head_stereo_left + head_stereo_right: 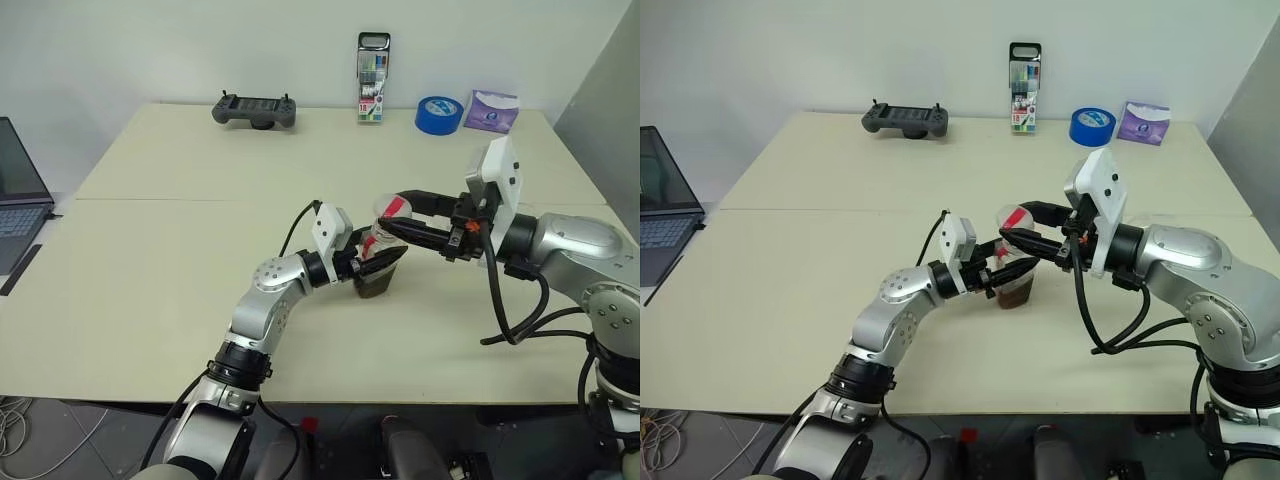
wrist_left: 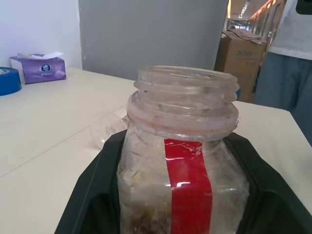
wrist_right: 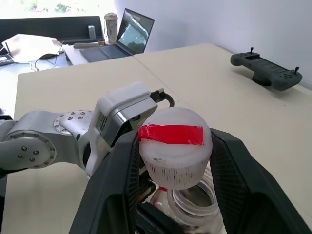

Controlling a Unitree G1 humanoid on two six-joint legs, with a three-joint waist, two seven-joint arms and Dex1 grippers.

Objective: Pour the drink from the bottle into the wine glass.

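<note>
My left gripper (image 1: 385, 262) is shut on the bottle (image 2: 183, 146), a clear squarish plastic one with a red strip, held upright at the table's middle. Its mouth is open. A little dark brown drink (image 1: 378, 288) sits at its bottom. Just above the mouth hangs the bottle's whitish cap (image 3: 174, 141) with a red band, and my right gripper (image 1: 395, 212) is shut on it from the right. In the left wrist view a faint clear round foot (image 2: 105, 129) shows on the table beyond the bottle. It looks like the wine glass's, with the bowl hidden.
Along the far edge lie a grey game controller (image 1: 255, 109), an upright marker-pen case (image 1: 373, 78), a blue tape roll (image 1: 439, 114) and a purple tissue pack (image 1: 491, 111). A laptop (image 1: 20, 195) sits off the left side. A person (image 2: 292, 58) stands beyond the table's right end.
</note>
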